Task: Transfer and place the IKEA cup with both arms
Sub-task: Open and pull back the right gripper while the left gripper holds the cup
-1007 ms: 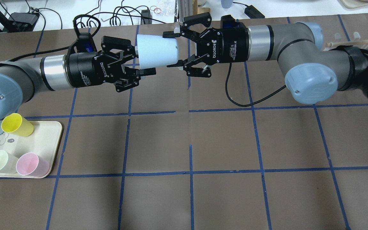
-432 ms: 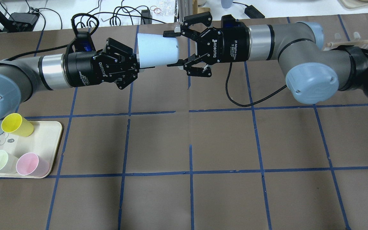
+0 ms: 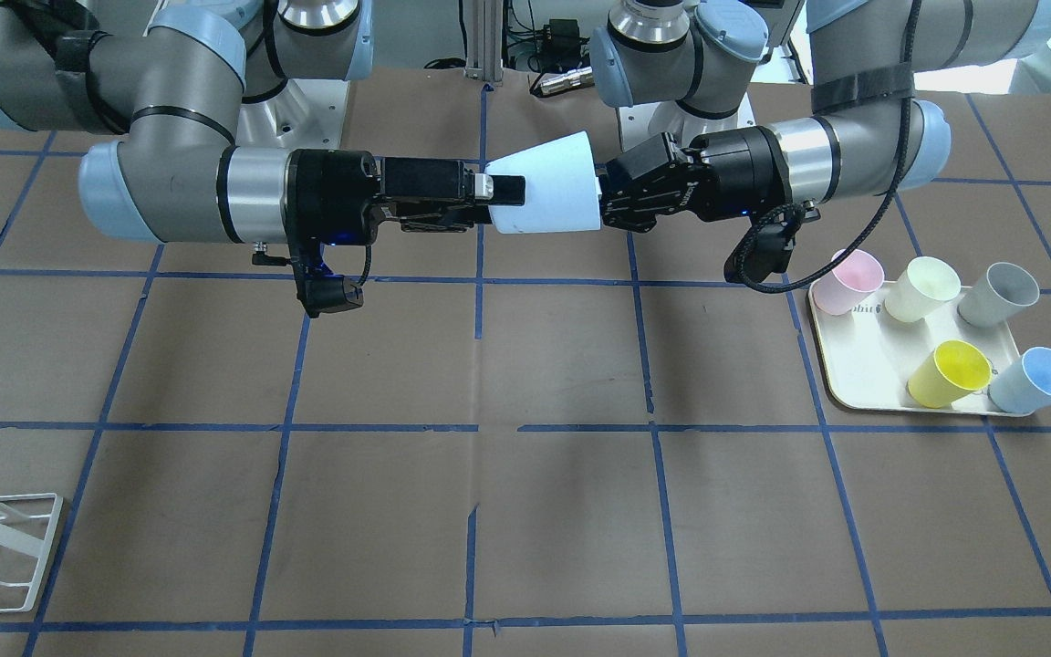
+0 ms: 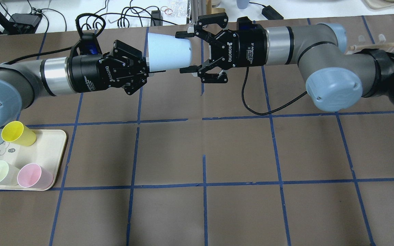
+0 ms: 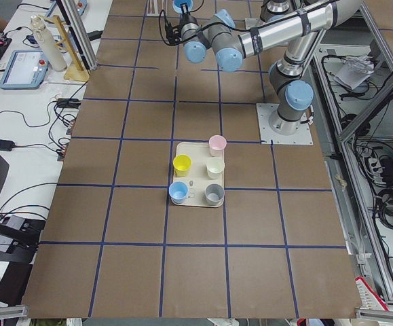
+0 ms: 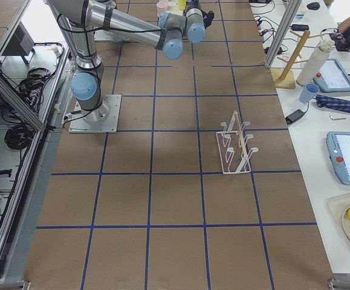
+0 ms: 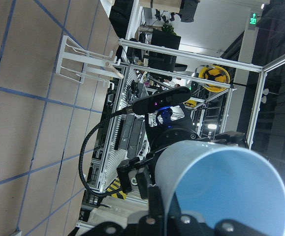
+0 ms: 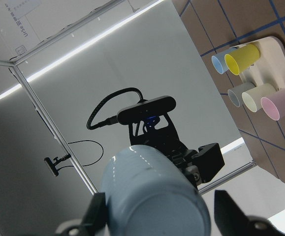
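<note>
The cup [image 4: 169, 53] hangs level above the counter [image 4: 238, 150], its rim pinched by the closed left fingers [image 4: 154, 71] and the right fingers [image 4: 183, 34] spread clear around its base; best draw the right arm straight back along the cup's axis without brushing it.

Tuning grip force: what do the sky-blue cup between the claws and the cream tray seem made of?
The IKEA cup: probably thin moulded plastic, smooth satin finish; even pastel colour with a soft highlight in the right wrist view.
The tray: likely plastic or melamine, matte cream; rounded raised rim, small printed drawing.
</note>
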